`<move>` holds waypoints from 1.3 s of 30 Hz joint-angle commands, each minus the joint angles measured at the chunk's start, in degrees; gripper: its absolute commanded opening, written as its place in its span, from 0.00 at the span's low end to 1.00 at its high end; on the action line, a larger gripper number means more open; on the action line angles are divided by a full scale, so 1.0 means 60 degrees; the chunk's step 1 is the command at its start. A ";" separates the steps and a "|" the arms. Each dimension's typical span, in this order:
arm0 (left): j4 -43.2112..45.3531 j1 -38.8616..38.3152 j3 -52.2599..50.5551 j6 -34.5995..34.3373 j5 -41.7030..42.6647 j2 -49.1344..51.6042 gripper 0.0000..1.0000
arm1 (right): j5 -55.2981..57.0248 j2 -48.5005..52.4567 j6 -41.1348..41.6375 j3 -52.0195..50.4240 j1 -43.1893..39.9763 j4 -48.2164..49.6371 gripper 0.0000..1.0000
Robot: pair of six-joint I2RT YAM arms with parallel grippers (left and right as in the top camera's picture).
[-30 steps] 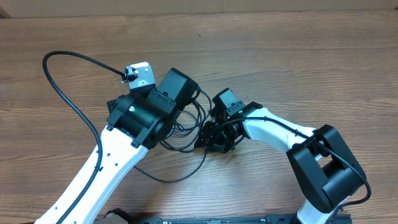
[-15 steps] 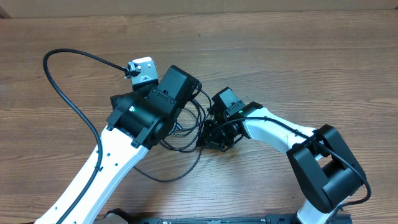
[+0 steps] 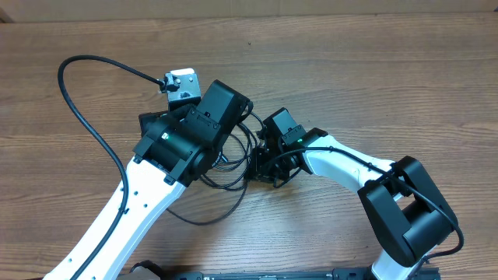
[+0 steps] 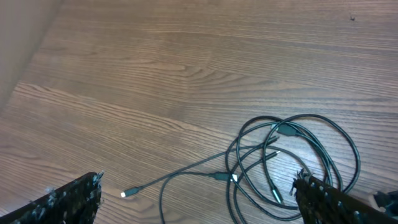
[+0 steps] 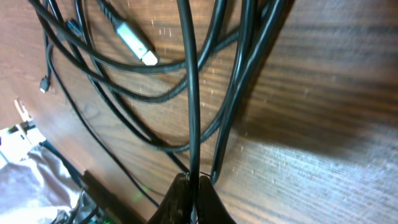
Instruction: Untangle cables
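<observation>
Find the cables [image 4: 286, 130] heaped in overlapping black loops on the wooden table [image 4: 155, 62], between the two arms. Note the right gripper [image 5: 189, 202] pinched fully shut on a strand or two at the tangle's edge, low to the wood; cannot tell exactly how many. Note the left gripper [image 4: 199, 199] spread as wide as it goes, holding nothing, hanging above the loops, with a loose silver-tipped end [image 4: 124, 193] trailing out beneath it. Lift the pinched strand slowly and away from the heap, watching for loops riding up with it. Stop on any sign of the whole bundle dragging along. Bring the free gripper down on a loop left on the wood, or on the trailing end, to pin it. Pull along the strand's own run rather than across the crossings, probably the best way to avoid cinching a knot. Mind the flat USB plug [image 5: 134, 40], likely to snag on a neighbouring loop
</observation>
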 commanded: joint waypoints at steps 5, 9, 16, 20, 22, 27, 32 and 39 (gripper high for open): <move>-0.0146 0.0455 -0.0047 0.0233 -0.0204 -0.0076 1.00 | 0.0674 0.0055 0.0408 -0.0033 -0.0047 0.0419 0.04; -0.0240 0.0612 -0.0047 0.0229 -0.0098 -0.0076 0.99 | 0.0674 0.0040 0.0433 -0.0018 -0.0208 0.0696 0.04; -0.0506 0.0874 -0.0047 0.0222 0.0084 -0.0073 0.99 | 0.0714 -0.0470 0.0415 0.0058 -0.0761 0.0976 0.04; -0.0488 0.0918 -0.0047 0.0186 0.0244 -0.0073 1.00 | 0.0790 -0.1045 -0.0015 0.0259 -0.1184 0.0896 0.04; -0.0441 0.0943 -0.0047 0.0189 0.0244 -0.0073 1.00 | 0.0820 -0.1417 -0.0284 0.0444 -0.1395 0.0725 0.04; -0.0426 0.0954 -0.0047 0.0189 0.0255 -0.0073 1.00 | 0.1821 -0.2291 -0.0845 0.1279 -0.1661 -0.0528 0.04; -0.0379 0.0954 -0.0047 0.0189 0.0291 -0.0073 0.99 | 0.3282 -0.2787 -0.1377 0.2754 -0.1665 -0.2466 0.04; -0.0335 0.0954 -0.0047 0.0186 0.0488 -0.0073 1.00 | 0.5151 -0.2834 -0.1883 0.5439 -0.1665 -0.4747 0.04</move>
